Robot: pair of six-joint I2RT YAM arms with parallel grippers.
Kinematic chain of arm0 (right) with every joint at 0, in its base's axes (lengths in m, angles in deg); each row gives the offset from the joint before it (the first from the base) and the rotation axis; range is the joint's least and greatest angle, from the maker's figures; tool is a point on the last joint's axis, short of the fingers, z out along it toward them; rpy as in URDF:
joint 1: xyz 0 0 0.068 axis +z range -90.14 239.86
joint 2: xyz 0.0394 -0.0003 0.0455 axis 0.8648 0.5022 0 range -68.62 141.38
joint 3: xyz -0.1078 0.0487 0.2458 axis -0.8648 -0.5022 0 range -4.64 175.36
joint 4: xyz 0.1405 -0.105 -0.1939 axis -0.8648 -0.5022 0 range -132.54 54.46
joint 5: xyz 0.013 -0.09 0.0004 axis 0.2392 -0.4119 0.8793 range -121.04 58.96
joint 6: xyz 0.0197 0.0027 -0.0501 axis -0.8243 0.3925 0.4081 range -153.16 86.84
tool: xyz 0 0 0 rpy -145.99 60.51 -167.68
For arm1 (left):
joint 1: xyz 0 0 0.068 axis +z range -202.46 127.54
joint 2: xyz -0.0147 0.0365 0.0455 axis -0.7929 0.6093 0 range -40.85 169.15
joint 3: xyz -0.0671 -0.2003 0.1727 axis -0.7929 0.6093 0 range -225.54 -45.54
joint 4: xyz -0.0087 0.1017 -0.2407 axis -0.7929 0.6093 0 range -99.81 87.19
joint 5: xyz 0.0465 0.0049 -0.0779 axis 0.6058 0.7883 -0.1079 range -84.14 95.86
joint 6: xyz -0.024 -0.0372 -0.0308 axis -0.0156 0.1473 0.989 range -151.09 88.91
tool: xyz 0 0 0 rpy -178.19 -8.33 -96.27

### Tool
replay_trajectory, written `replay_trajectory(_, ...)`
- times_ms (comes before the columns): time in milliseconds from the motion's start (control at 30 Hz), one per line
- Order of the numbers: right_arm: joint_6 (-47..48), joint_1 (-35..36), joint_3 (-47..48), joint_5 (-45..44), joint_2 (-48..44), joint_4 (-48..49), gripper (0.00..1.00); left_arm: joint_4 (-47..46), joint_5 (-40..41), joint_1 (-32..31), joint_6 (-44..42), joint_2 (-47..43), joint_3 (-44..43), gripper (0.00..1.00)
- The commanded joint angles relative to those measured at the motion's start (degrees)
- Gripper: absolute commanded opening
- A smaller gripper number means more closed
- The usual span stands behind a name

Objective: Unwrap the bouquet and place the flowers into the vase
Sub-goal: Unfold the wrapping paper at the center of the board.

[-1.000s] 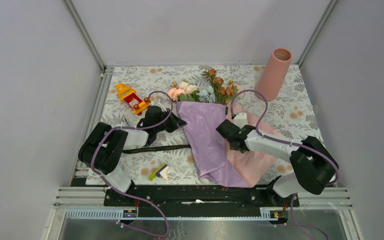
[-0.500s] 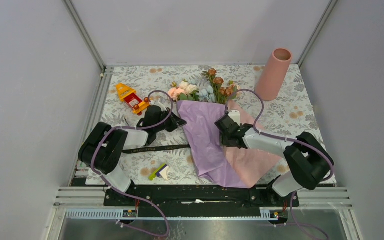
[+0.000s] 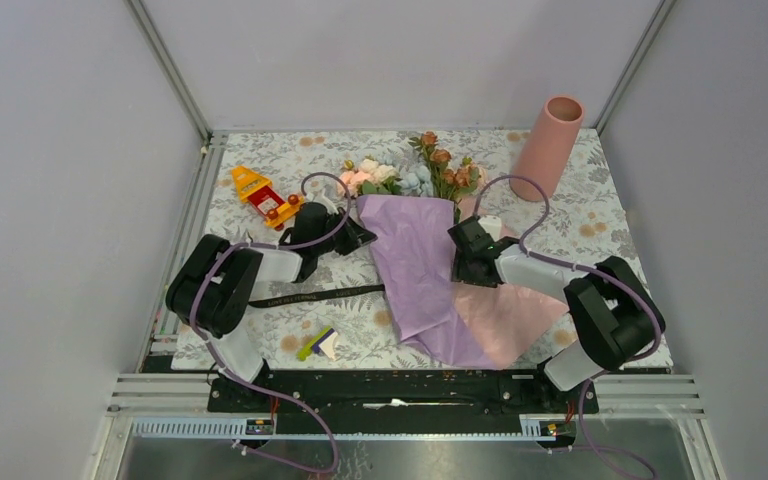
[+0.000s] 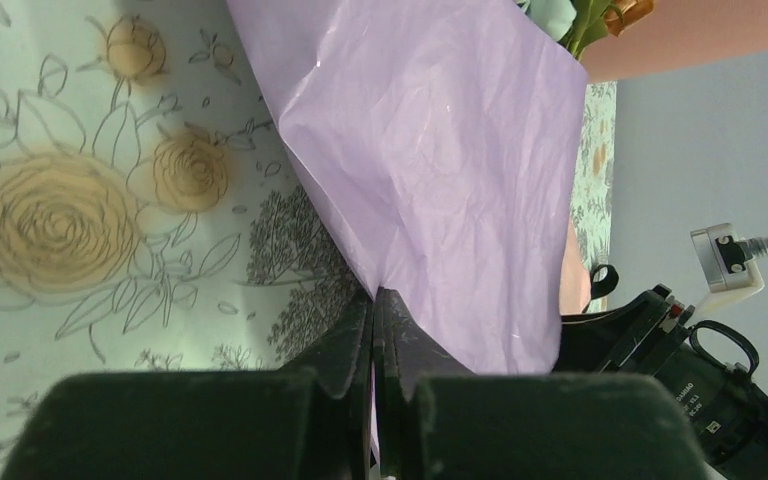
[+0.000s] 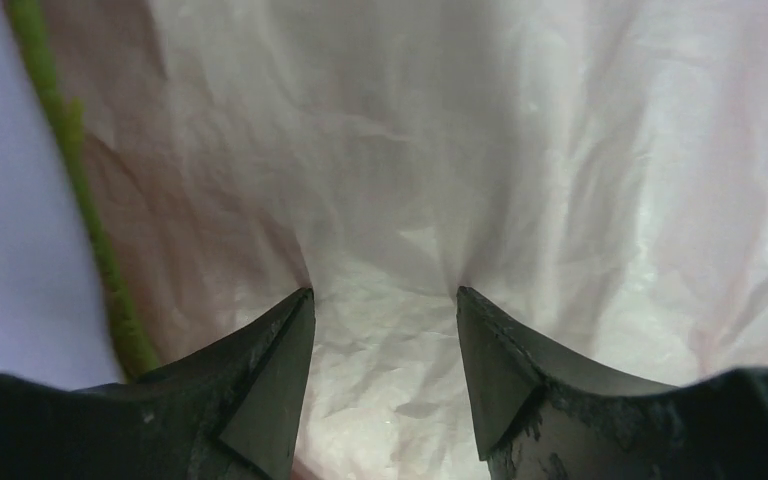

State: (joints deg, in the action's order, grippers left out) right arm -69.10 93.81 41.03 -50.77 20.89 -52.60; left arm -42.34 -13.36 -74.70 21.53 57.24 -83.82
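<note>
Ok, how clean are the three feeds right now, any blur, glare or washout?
Top external: sharp, evenly lit, soft shadows only. Left wrist: tablecloth and purple paper crisp; the left gripper, jaws shut, is a dark soft mass. Right wrist: pink paper close up, washed nearly white at right; the green stem is soft.

The bouquet (image 3: 422, 272) is lying mid-table, its flowers (image 3: 402, 178) pointing far; the vase (image 3: 547, 147) is standing at the far right, a ribbon (image 3: 310, 295) lying left of the bouquet.

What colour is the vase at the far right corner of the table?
The vase is plain salmon pink; the top external view shows it best.
</note>
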Motion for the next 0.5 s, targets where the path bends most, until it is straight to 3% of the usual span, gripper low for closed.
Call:
replay_trajectory(0, -1.63, -5.02, -2.19, 2.85, -1.57, -2.70, 0.62, -2.71, 2.45, 0.63, -1.66, 1.98, -4.98, 0.00)
replay_trajectory(467, -1.58, -10.65, 5.53, 6.99, 4.24, -3.26, 0.63, -1.61, 3.54, 0.87, -3.19, 7.35, -12.19, 0.00)
